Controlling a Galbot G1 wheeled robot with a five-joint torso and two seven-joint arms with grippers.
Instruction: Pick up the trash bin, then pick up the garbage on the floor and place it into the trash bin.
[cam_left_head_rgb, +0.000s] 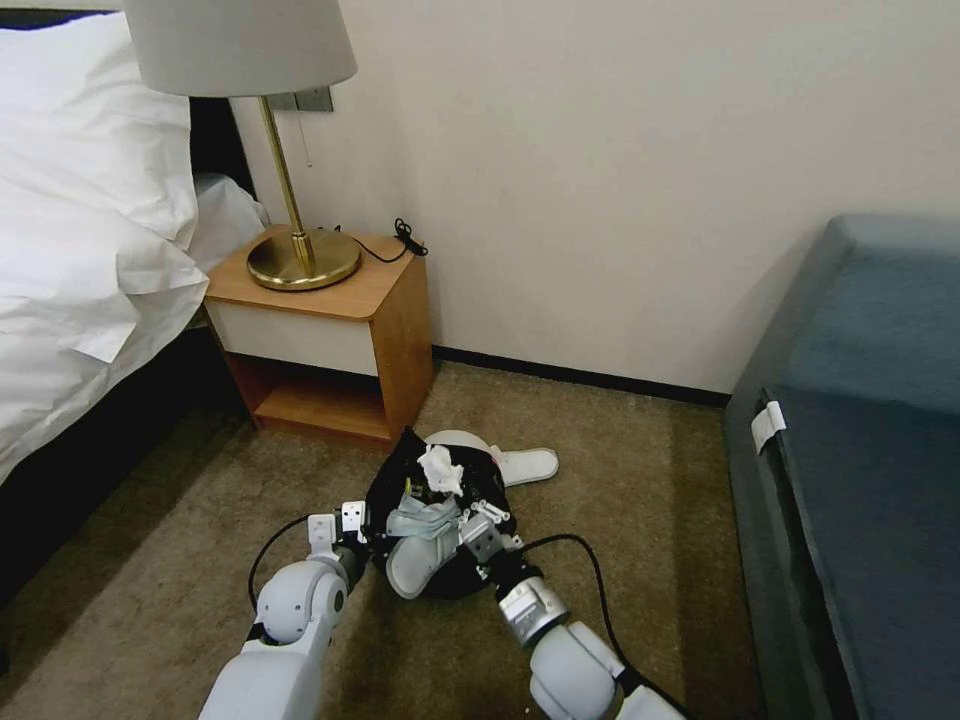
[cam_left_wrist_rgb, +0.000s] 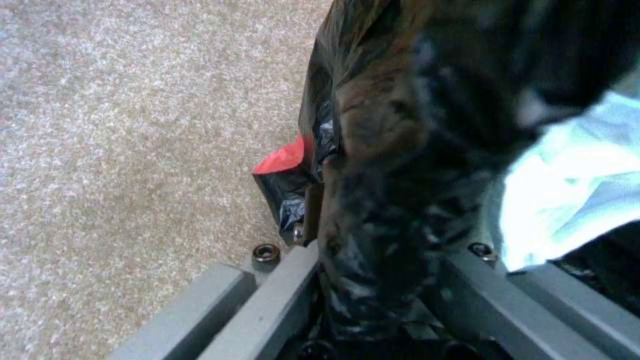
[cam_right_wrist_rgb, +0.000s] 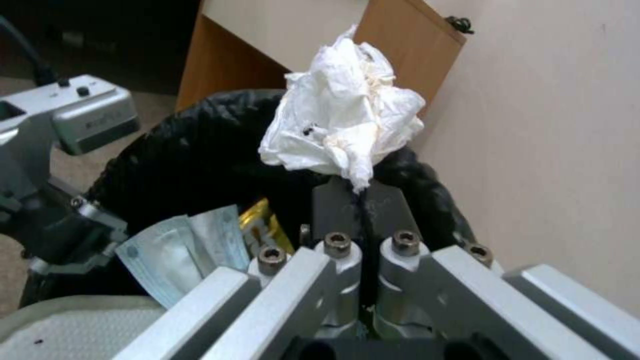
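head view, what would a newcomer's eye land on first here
The right claw, shut on a crumpled white tissue, holds it over the trash bin on the carpet in front of the nightstand. The left claw is clamped on the bin's black bag rim at the near left side. One white slipper pokes out of the bin's mouth, and another lies on the floor just behind the bin.

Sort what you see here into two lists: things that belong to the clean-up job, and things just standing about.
Job: bin gripped by left gripper; tissue pinched in right gripper above the bin; slipper poking out of it; slipper on the carpet behind.

Standing about: lamp, nightstand, bed, sofa.
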